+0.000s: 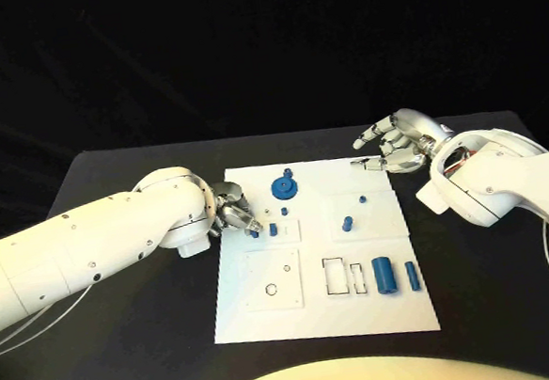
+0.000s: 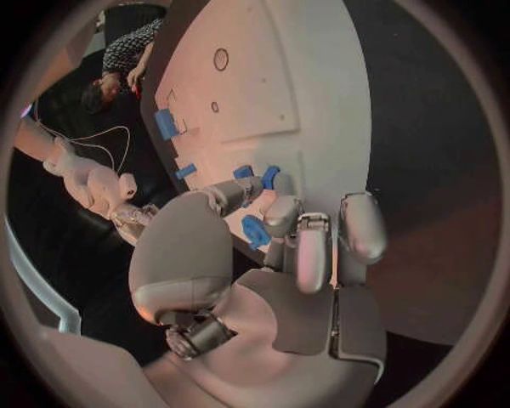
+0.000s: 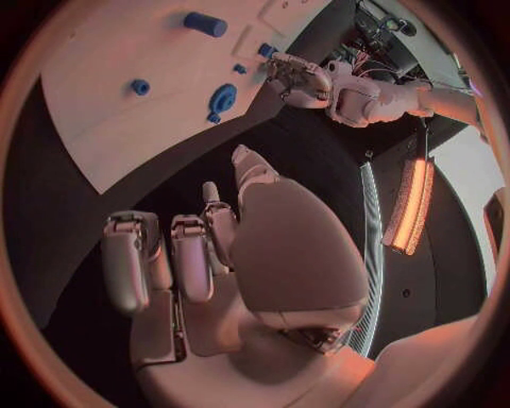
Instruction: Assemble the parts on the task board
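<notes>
The white task board (image 1: 272, 318) lies mid-table. On it are a blue gear-like part (image 1: 284, 187), two small blue pegs (image 1: 272, 230) side by side, another peg (image 1: 346, 223), and two blue cylinders (image 1: 384, 275). My left hand (image 1: 233, 212) reaches over the board's left edge, its fingertips (image 2: 279, 208) right at the pair of pegs (image 2: 243, 172). Whether it grips one is unclear. My right hand (image 1: 395, 144) hovers off the board's far right corner, fingers apart, holding nothing. In the right wrist view, that hand (image 3: 212, 255) sits above the black table beside the board (image 3: 96, 127).
A raised square plate with a round hole (image 1: 272, 290) and two rectangular slots (image 1: 335, 275) occupy the board's near half. Black table (image 1: 130, 342) surrounds the board on all sides. The gear (image 3: 223, 98) lies between the two hands.
</notes>
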Controlling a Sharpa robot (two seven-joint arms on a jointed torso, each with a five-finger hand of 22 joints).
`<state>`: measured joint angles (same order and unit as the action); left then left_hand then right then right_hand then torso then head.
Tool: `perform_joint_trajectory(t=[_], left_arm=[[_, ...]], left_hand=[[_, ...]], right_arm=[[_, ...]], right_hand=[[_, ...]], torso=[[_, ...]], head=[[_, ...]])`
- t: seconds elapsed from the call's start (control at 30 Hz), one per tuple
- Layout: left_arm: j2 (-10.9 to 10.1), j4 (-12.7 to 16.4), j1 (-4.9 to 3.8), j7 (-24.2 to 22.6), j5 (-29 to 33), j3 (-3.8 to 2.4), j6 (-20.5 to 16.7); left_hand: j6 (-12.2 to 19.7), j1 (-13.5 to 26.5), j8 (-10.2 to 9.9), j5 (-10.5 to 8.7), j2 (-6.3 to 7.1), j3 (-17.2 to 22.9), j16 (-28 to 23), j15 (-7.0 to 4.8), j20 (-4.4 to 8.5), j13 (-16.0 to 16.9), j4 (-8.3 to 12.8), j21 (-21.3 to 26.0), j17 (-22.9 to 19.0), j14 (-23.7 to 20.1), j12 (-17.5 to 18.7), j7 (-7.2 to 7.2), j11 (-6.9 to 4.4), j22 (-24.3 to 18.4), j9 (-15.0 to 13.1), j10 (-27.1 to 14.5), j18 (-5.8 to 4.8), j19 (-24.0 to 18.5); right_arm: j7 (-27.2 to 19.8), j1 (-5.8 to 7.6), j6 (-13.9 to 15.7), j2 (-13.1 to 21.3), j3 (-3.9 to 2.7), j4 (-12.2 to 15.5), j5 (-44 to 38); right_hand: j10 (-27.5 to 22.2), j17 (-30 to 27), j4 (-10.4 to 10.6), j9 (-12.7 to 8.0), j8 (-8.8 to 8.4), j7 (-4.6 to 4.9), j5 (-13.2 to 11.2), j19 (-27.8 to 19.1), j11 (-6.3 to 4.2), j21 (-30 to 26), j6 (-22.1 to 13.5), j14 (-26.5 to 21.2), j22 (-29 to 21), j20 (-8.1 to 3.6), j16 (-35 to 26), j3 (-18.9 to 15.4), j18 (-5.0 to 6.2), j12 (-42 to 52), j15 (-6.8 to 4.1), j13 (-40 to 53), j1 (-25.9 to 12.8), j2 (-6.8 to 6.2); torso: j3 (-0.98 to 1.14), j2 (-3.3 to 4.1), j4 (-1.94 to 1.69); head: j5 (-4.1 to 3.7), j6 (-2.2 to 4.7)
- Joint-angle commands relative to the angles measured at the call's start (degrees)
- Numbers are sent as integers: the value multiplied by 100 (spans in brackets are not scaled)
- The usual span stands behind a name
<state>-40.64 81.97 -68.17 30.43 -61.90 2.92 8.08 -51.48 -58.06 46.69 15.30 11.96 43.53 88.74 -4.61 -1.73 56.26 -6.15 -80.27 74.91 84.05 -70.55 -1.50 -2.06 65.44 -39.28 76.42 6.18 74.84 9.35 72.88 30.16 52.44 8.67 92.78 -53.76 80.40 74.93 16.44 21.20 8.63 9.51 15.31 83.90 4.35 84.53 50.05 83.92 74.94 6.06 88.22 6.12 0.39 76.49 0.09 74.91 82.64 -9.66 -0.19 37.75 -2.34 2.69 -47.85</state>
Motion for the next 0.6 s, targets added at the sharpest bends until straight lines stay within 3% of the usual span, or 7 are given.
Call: perform_joint_trajectory(t=[0.03,0.27,0.6], left_arm=[[27,-10,8,-53,36,3,29],[8,-39,7,-52,8,2,40],[-48,-18,7,-69,-48,-24,-108]], left_hand=[[-40,86,-42,-27,3,-208,25,-55,33,-6,-108,27,1248,524,11,-7,-20,-3,20,-4,-104,2],[-76,179,-74,-34,81,-1040,19,-48,28,-16,-523,48,1236,520,41,-22,-7,-10,74,-36,-105,9],[-44,136,-84,-33,90,-1592,-4,-40,24,-141,-894,76,1181,505,130,-39,8,-47,92,-118,-96,-9]], right_arm=[[-74,-4,-66,-3,-1,0,-12],[-80,-5,-57,0,-1,0,-8],[-88,-5,-49,5,-1,1,-5]], right_hand=[[-33,937,9,-6,31,-14,24,293,8,-17,15,474,1168,19,-34,34,110,-19,14,250,-65,11],[-33,937,9,-6,31,-14,24,293,8,-17,15,474,1168,19,-34,34,110,-19,14,250,-65,11],[-38,932,12,-9,32,-13,24,291,9,-23,10,473,1165,19,-37,33,112,-25,14,243,-76,8]], torso=[[2,0,-2],[0,0,1],[-7,4,5]], head=[[3,-4],[1,4],[-17,17]])
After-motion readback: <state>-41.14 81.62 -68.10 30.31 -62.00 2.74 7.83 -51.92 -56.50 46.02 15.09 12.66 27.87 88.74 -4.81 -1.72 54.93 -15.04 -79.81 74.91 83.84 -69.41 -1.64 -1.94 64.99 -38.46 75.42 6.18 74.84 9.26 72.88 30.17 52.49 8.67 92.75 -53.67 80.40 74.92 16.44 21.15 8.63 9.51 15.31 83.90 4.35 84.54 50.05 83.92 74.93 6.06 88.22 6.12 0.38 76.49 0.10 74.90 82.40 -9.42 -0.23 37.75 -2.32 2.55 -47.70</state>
